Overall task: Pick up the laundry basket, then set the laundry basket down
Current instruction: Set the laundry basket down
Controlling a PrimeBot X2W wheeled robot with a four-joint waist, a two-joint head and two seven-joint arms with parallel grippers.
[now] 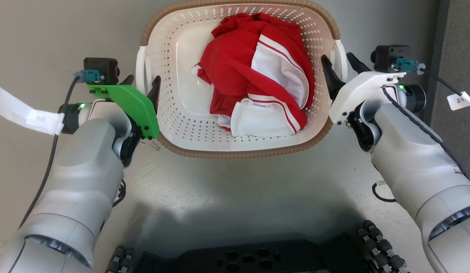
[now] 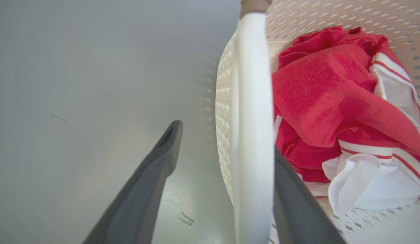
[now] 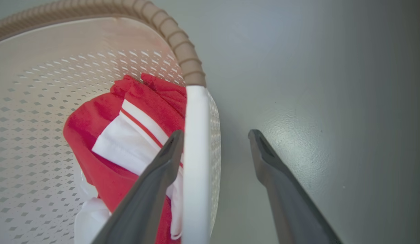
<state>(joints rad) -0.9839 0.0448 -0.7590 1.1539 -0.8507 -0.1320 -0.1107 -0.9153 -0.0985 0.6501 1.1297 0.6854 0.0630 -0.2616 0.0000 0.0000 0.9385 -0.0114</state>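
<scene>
The laundry basket [image 1: 238, 153] sits on the grey floor at the top middle of the head view: cream perforated walls, brown woven rim. A red and white garment [image 1: 257, 72] lies bunched inside it. My left gripper [image 1: 143, 79] is open astride the white left handle [image 2: 252, 118], one finger outside the basket and one inside. My right gripper [image 1: 336, 57] is open the same way over the right handle [image 3: 196, 152]. In the right wrist view the inner finger [image 3: 162, 166] lies against the handle, and the outer finger [image 3: 274, 166] stands apart over the floor.
My dark base [image 1: 257, 258] with its roller wheels fills the bottom edge, close behind the basket. A darker panel [image 1: 456, 57] runs down the far right. A cable with a white tape tag [image 1: 26, 112] hangs off my left wrist. Bare grey floor [image 1: 41, 45] lies on both sides.
</scene>
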